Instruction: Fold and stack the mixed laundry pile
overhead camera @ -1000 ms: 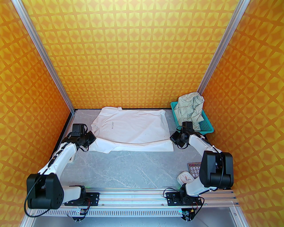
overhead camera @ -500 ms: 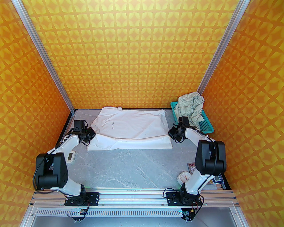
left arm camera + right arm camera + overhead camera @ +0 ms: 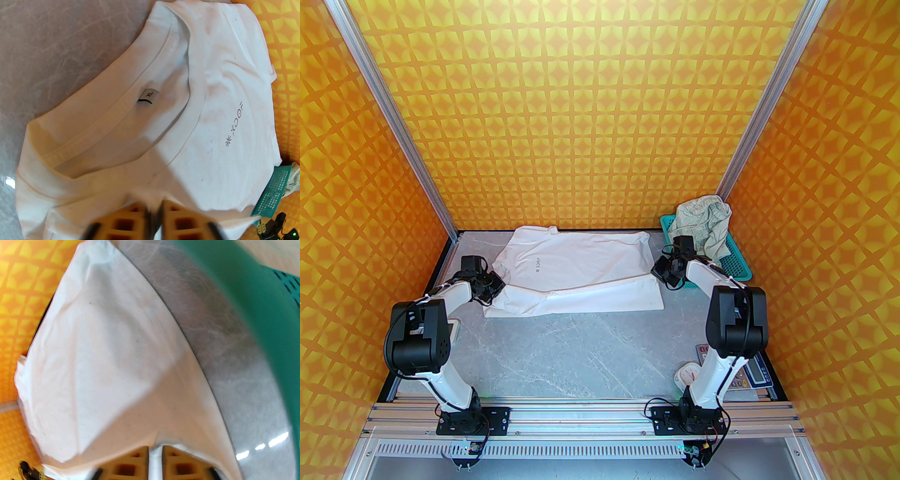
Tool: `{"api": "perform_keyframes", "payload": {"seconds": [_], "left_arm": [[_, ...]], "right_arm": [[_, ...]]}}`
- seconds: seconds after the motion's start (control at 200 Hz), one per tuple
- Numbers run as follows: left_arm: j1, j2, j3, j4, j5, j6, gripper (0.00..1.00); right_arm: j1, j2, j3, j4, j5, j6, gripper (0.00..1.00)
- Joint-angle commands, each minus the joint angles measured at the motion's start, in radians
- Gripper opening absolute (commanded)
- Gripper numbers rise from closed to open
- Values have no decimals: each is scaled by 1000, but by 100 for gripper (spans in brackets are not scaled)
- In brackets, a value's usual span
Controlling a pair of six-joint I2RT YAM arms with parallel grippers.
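The white T-shirt [image 3: 576, 274] lies spread at the back of the table, its near part folded over toward the back. My left gripper [image 3: 499, 286] pinches the shirt's left side near the collar; in the left wrist view the fingers [image 3: 154, 208] stand almost together on bunched cloth, with the collar tag and small dark lettering beyond. My right gripper [image 3: 660, 273] grips the shirt's right edge; white cloth [image 3: 100, 357] runs into the narrow gap between its fingers [image 3: 155, 451]. The pale greenish shorts [image 3: 703, 225] sit crumpled in the teal basket [image 3: 738, 269].
The basket stands at the back right, its wall [image 3: 257, 298] close beside my right gripper. A small white device [image 3: 453, 328] lies at the left edge. A keypad [image 3: 702, 351], a white timer [image 3: 688, 375] and a scale [image 3: 752, 375] lie at the near right. Orange patterned walls enclose the table.
Both grippers moved toward the back wall, carrying the folded edge of the T-shirt farther over the shirt. Both elbows swung up and inward.
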Motion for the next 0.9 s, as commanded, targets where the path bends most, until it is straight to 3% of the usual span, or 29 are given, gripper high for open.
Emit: {"api": "perform_keyframes", "payload": {"seconds": [0.0, 0.11, 0.275, 0.435, 0.62, 0.895], "left_arm": [[19, -19, 11, 35, 15, 10, 44], [24, -99, -5, 3, -8, 52, 55], [-24, -223, -84, -62, -10, 102, 52], [-75, -292, -193, -77, -10, 106, 51], [-187, -263, -227, -3, 17, 10, 54], [-293, -162, -215, 112, 17, -116, 46]], "right_arm": [[2, 34, 31, -30, 26, -25, 33], [5, 2, 34, -42, 21, -41, 41], [50, -98, -11, -55, 24, -59, 47], [196, -155, -100, 19, -56, -36, 48], [365, -131, -156, 133, -106, 26, 49], [378, -138, -155, 101, -78, 9, 48]]}}
